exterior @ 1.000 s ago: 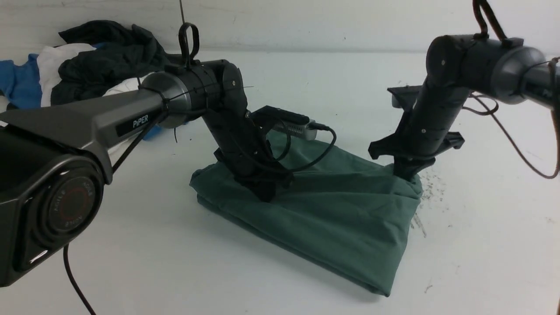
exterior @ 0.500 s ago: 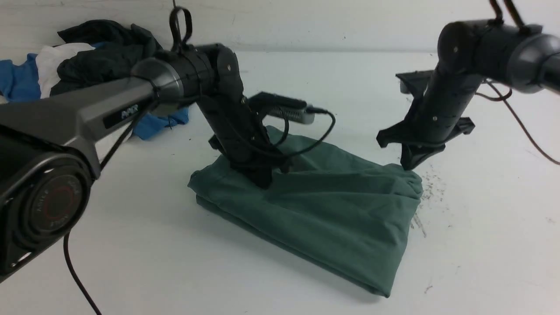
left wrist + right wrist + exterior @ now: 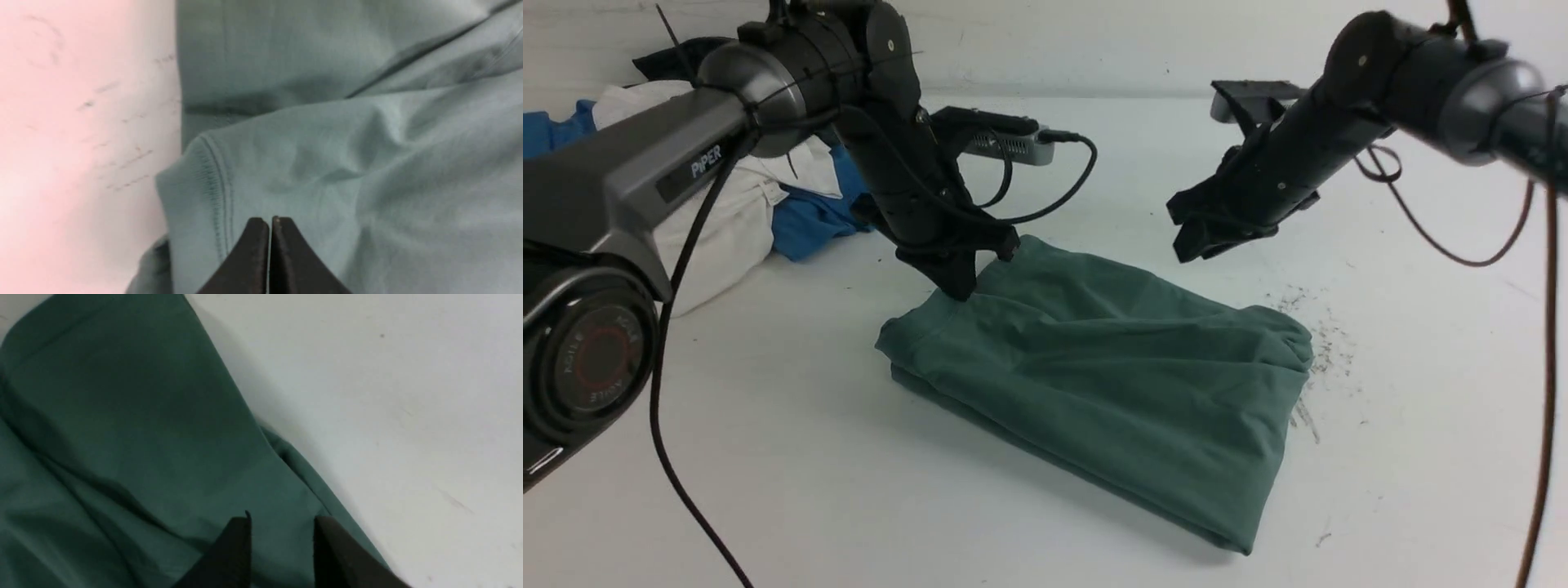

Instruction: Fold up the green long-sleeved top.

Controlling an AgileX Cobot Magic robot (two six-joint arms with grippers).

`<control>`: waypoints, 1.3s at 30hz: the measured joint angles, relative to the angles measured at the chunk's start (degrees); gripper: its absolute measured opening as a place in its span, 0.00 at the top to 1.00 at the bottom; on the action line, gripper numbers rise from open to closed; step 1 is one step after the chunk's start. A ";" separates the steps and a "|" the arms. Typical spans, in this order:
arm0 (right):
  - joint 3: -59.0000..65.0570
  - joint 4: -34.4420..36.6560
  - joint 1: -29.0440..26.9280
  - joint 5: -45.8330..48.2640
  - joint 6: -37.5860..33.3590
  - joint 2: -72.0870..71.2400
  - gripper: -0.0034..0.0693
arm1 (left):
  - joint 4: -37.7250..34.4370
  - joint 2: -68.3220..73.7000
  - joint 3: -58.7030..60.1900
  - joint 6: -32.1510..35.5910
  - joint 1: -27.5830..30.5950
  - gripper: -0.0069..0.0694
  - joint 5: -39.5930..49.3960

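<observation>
A: Item 1, top (image 3: 1094, 367), status?
B: Folded into a compact layered rectangle, mid tabletop (image 3: 768, 490). No sleeves showing, a few wrinkles. Looks approx. done; at most smoothing left.
A: Tools?
B: L tool (image 3: 956, 290): pressed together, nothing pinched, tip at the top's far-left edge. R tool (image 3: 1188, 245): spread, empty, in air over the far-right side.
A: Vs. earlier frame?
B: Both were down on the cloth. L has shifted from centre to edge; R has lifted clear, jaws parted. Top's outline unchanged.
</observation>
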 joint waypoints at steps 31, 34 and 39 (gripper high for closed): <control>-15.24 1.92 2.80 -2.54 -4.44 9.84 0.94 | -1.40 6.92 -0.77 0.04 -0.05 0.91 -0.57; -15.35 2.26 2.79 -4.36 -4.49 10.03 0.93 | -1.61 6.97 -0.77 0.04 -0.05 0.91 -0.95; -15.56 1.60 2.79 -5.80 -4.35 10.01 0.77 | -1.74 6.98 -0.77 0.04 -0.05 0.91 -1.07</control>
